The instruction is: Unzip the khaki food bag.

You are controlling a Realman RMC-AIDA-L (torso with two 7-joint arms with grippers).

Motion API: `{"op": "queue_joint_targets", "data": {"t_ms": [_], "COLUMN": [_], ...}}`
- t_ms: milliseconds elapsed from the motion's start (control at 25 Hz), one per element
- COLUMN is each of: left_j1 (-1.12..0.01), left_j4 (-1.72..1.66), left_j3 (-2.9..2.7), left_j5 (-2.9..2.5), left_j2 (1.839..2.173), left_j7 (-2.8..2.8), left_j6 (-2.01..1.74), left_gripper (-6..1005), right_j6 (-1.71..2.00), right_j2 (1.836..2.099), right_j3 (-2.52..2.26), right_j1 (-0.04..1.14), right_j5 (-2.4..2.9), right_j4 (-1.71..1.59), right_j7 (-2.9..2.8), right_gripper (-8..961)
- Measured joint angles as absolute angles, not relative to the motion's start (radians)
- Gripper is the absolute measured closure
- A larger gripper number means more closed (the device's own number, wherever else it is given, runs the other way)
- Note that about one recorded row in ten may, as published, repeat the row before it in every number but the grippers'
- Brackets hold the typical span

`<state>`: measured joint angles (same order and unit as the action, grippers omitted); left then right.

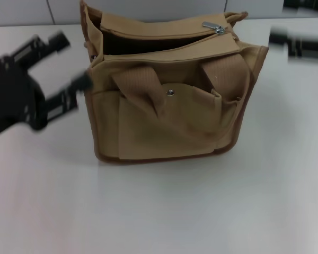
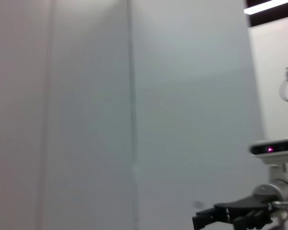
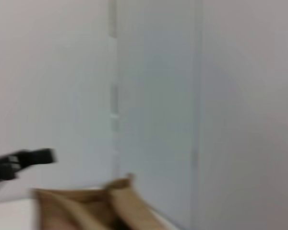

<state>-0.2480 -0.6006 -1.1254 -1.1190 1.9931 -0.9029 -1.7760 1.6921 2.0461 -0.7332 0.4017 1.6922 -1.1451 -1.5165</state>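
The khaki food bag (image 1: pixel 175 106) stands upright in the middle of the white table in the head view. Its top gapes open along the zipper, and the silver pull (image 1: pixel 214 26) lies at the bag's far right end. The two webbing handles hang over the front pocket with its snap button (image 1: pixel 170 92). My left gripper (image 1: pixel 70 61) is open and empty, just left of the bag's left side. My right gripper (image 1: pixel 286 42) is off to the far right, away from the bag. A corner of the bag also shows in the right wrist view (image 3: pixel 86 206).
The white table (image 1: pixel 159 211) stretches in front of the bag and to both sides. A pale panelled wall (image 2: pixel 134 96) stands behind. The left wrist view shows the other arm's gripper (image 2: pixel 221 215) far off.
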Motion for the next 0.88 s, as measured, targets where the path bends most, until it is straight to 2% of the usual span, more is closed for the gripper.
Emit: {"op": "queue_joint_targets", "data": {"t_ms": [160,280,400,480,880], "left_j1": [-0.234,-0.241,-0.250,-0.254,-0.250], "left_j4": [-0.632,-0.644,-0.676,-0.691,-0.696], "left_j3": [-1.127,-1.128,-1.122,-1.120,-1.118], "left_j5": [-1.249,-1.412,-1.562,-1.600,-1.604], "left_j2": [1.976,1.990,2.030,2.044,2.045], "left_j7": [-0.966,-0.998,-1.031,-1.053,-1.064], "left_j6": [-1.835,-1.852,-1.831,-1.807,-1.783], "left_gripper": [289,221,153,153,153], "right_j6": [1.963,2.061,2.063,2.040,2.021], "right_j2": [2.024,2.028,2.055,2.075,2.078], "right_j3": [-0.746,-0.777,-0.809,-0.815,-0.809], "right_j1": [0.389,0.396,0.403,0.410,0.409], "right_j5": [1.720,1.803,1.890,1.938,1.952], "right_j4": [-1.035,-0.937,-0.877,-0.858,-0.807], "right_j7": [-1.455,-1.367,-1.289,-1.252,-1.196], "right_gripper": [201,111,111,110,110]}}
